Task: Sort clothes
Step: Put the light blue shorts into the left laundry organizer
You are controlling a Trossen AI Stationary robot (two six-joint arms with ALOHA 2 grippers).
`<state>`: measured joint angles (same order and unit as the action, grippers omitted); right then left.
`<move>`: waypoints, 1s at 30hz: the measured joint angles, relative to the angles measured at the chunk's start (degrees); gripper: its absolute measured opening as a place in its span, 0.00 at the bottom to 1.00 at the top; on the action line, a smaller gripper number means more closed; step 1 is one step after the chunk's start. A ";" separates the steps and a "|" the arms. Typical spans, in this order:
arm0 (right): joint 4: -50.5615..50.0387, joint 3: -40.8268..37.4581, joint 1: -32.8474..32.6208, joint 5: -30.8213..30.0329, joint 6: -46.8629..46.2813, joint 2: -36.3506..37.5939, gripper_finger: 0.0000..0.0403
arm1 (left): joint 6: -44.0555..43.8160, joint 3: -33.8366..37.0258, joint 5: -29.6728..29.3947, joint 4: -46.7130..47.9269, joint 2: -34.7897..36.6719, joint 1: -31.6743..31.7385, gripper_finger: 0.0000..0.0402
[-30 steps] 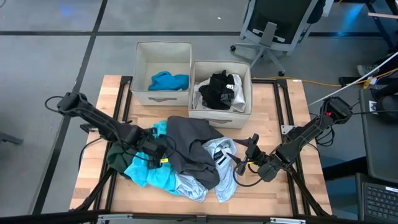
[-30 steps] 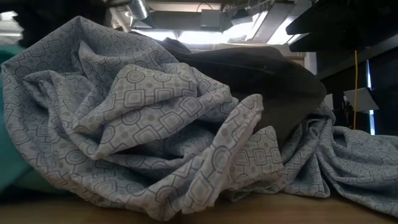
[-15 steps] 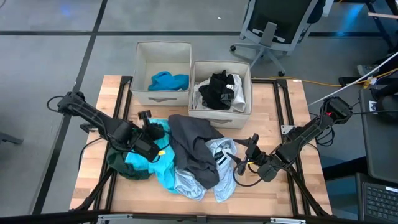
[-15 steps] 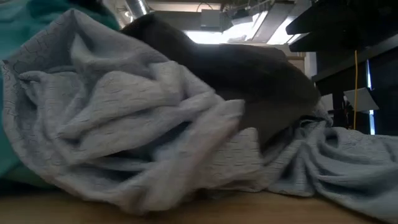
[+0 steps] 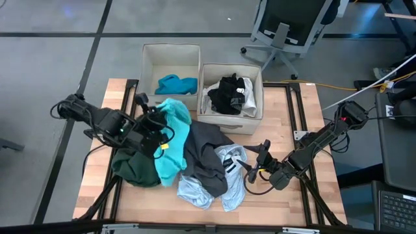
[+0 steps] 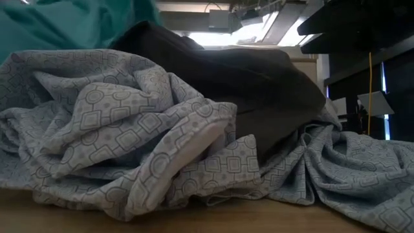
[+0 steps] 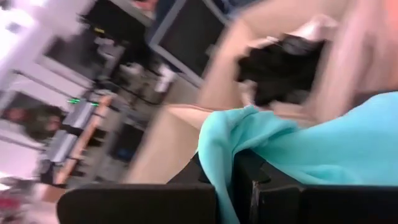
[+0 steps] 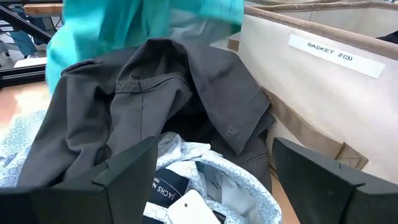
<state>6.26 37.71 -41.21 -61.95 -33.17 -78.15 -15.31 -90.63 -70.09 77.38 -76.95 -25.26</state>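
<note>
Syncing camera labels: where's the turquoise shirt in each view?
High view: turquoise shirt hangs from the left gripper, left of the dark grey shirt.
Low view: top left corner, above the patterned shirt.
Left wrist view: between the fingers, right half.
Right wrist view: blurred, top left.
Shared landmark: the dark grey shirt, except in the left wrist view.

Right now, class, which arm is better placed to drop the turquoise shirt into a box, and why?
Left. Its hand grips the turquoise shirt beside the box with the blue garment; the right hand sits open by the pile.
</note>
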 joint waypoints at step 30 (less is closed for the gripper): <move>0.13 0.02 -0.02 0.00 0.00 -0.02 0.78 | 69.16 -10.86 15.55 -60.64 7.19 28.01 0.01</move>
<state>6.39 37.74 -41.23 -61.95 -33.17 -78.17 53.84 -101.49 -54.54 16.74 -69.76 2.75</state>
